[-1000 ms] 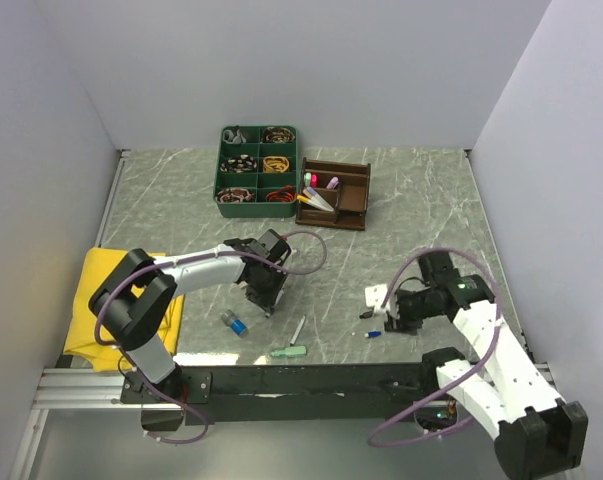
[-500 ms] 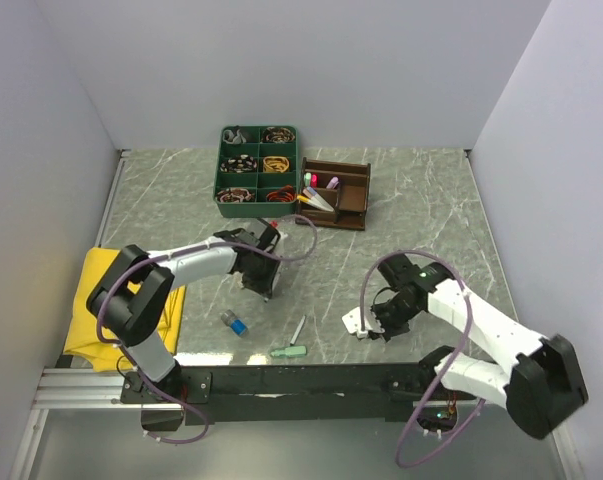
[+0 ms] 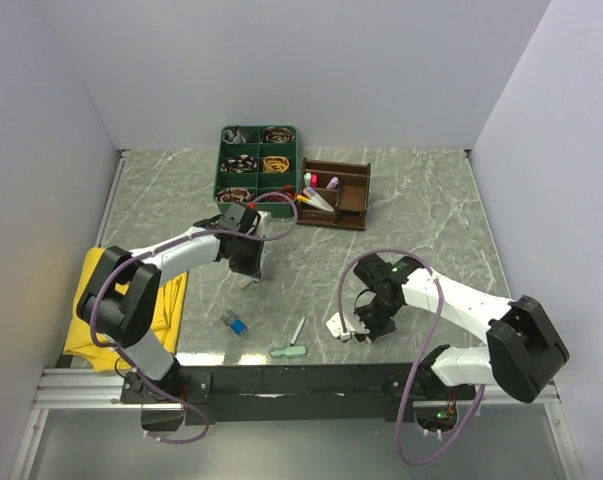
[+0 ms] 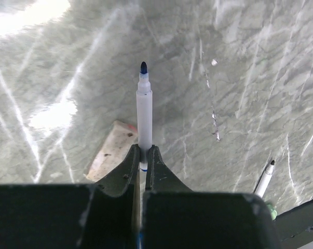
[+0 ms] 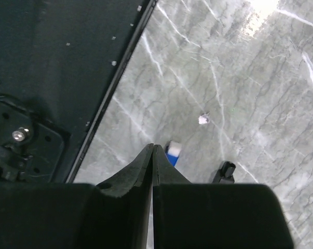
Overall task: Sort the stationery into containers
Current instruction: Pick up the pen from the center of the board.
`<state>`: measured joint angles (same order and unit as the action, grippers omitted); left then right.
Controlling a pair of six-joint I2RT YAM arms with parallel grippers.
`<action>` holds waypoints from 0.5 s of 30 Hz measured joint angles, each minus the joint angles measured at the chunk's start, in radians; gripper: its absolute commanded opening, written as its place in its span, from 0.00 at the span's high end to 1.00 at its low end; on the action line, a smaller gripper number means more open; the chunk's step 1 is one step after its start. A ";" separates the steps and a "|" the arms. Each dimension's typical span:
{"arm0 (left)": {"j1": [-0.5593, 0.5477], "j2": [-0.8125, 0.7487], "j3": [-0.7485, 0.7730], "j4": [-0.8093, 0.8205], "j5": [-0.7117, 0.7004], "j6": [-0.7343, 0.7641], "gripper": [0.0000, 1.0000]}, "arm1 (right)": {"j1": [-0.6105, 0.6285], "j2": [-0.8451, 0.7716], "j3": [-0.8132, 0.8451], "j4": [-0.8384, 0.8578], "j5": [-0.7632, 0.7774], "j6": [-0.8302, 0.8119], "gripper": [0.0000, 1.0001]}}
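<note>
A: Status?
B: Left gripper (image 4: 144, 151) pinches a blue-tipped pen (image 4: 144, 106) over the counter (image 3: 421, 220). Right gripper (image 5: 152, 148) is pressed together, seemingly empty.
A: Progress?
B: Partial. The organiser (image 3: 349, 203) holds markers (image 3: 321, 183); the eraser (image 3: 289, 351) and another pen (image 3: 297, 330) lie loose.

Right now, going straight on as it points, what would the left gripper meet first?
Probably the table top, touched first by the tip of the pen that the left gripper holds; depth is unclear.
</note>
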<state>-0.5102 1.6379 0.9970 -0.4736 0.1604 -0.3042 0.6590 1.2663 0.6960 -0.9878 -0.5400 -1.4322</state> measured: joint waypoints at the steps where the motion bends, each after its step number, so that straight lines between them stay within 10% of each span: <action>1: 0.004 -0.003 0.000 0.000 0.000 0.000 0.99 | 0.004 0.014 0.003 0.007 0.007 0.004 0.91; 15: 0.054 -0.043 0.000 0.009 0.000 -0.005 0.99 | 0.013 0.095 0.025 0.079 0.089 0.069 0.91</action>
<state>-0.4561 1.5944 0.9974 -0.4644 0.1604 -0.3092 0.6720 1.3609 0.7208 -0.9085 -0.4511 -1.3632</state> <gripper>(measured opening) 0.050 0.093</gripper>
